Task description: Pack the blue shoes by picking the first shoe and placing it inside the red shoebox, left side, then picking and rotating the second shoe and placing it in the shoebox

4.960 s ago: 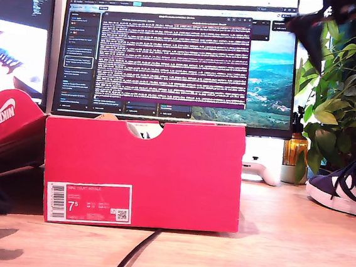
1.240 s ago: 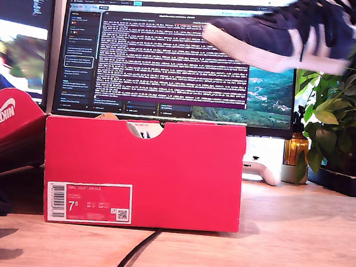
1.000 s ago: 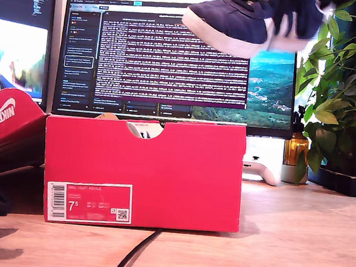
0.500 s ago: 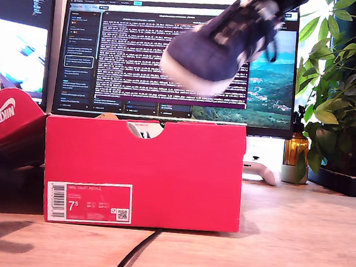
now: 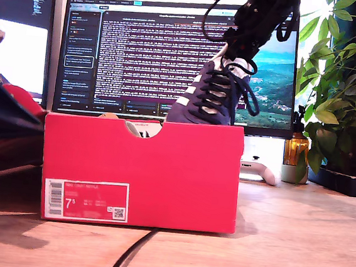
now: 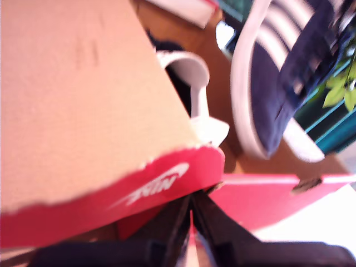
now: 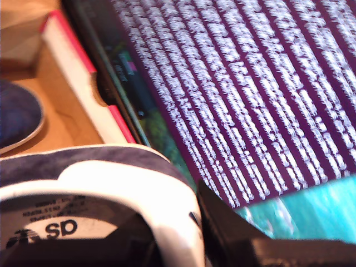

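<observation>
Clenched on the red edge of the lid (image 6: pixel 167 183), my first hand (image 6: pixel 192 196) has its two dark fingers pinched together just under the white swoosh. It holds the lid tilted open at the exterior view's left, bare brown cardboard on the inside. Next to it the red shoebox (image 5: pixel 140 168) stands on the desk (image 5: pixel 293 245), with a half-round notch (image 5: pixel 142 129) cut in its top edge and a white label (image 5: pixel 86 200) reading 7.5 low on its front. A black cable (image 5: pixel 131 255) runs out from under the box toward the camera.

Toward the exterior view's right end of the box, one blue shoe (image 5: pixel 210 95) stands steeply toe-down. Its toe is below the box rim and its heel is up: dark navy suede, white stripes, white sole, dark laces hanging loose. My second hand (image 7: pixel 167 233) is grasping that shoe by the heel collar, one finger inside against the white lining and one outside. The other shoe (image 7: pixel 16 117) shows only as a navy toe lying on the box floor. A monitor (image 5: pixel 173 57) stands behind, and a plant (image 5: pixel 346 93) at the exterior view's right.
</observation>
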